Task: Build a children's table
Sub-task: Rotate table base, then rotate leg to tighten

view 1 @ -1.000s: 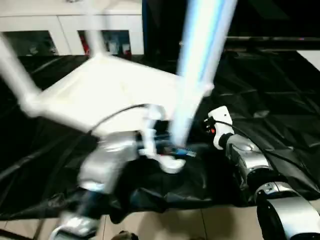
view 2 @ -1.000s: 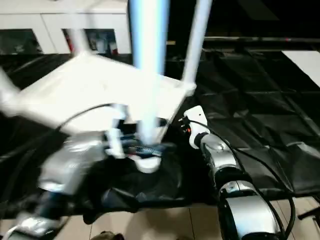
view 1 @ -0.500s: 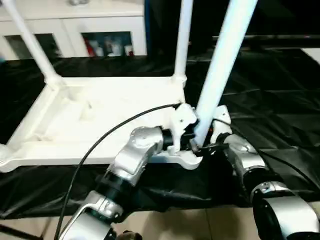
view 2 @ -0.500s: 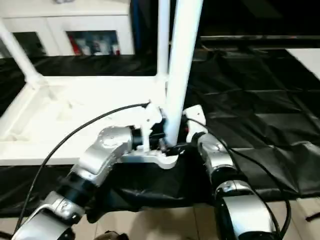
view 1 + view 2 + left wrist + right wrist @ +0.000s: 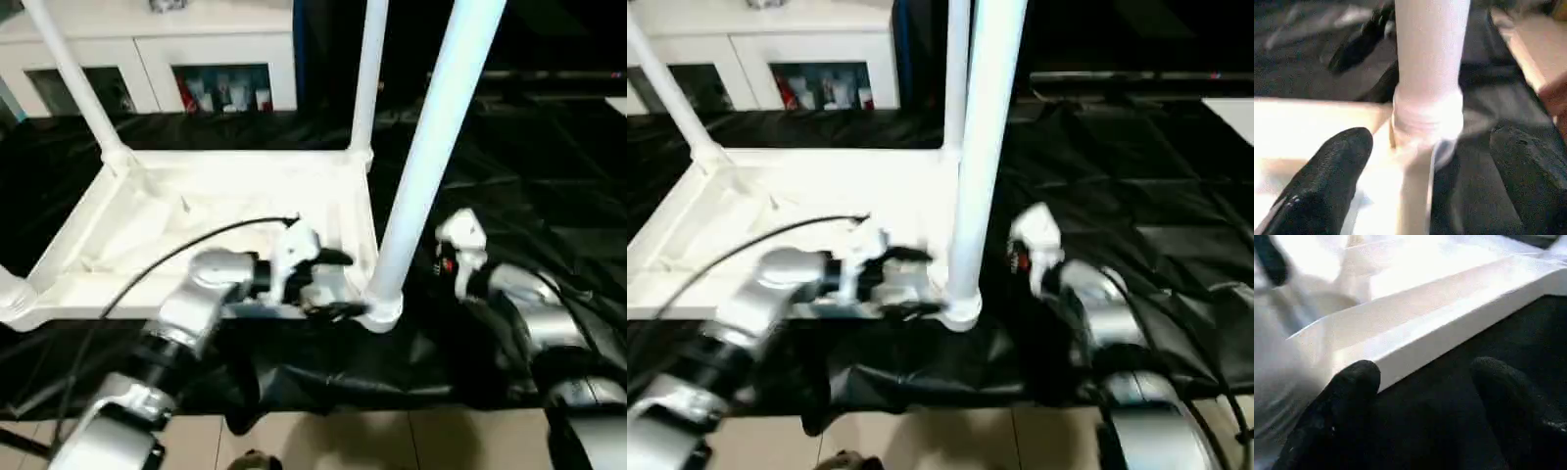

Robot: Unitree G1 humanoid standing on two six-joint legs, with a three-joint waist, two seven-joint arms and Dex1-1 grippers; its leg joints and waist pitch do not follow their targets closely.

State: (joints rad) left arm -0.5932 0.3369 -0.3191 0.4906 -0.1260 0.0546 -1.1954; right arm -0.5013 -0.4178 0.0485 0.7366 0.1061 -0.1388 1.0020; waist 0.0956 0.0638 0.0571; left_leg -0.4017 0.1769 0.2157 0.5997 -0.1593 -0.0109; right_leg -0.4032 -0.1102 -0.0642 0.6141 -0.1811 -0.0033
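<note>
Item: tabletop (image 5: 225,211), white plastic, rectangular, lying underside up on the black-draped bench (image 5: 549,166), near its front edge. Ribbed inner face turned upward; raised rim on all sides.

Legs fitted: three clearly seen standing upright from corner sockets. Near-right leg (image 5: 431,147), thick and tapered, seated in the round socket (image 5: 380,311) at the corner closest to the robot. Far-right leg (image 5: 367,78) at the rear corner on the same side. Far-left leg (image 5: 73,83) leaning slightly, at the rear left corner. A further white socket (image 5: 12,299) shows at the near-left corner, its leg cut off by the picture edge.

Left gripper (image 5: 338,284): reaching across the tabletop's front rim, just beside the base of the near-right leg. Fingers (image 5: 1327,181) spread, both tips short of the leg, not pressing it.

Right gripper (image 5: 1420,396): on the bench to the right of the near-right corner, apart from the leg. Fingers (image 5: 1337,406) spread, holding nothing, both clear of the tabletop's outer rim.

Background: white cabinet (image 5: 167,59) with glass doors behind the bench; light floor (image 5: 392,441) in front.
</note>
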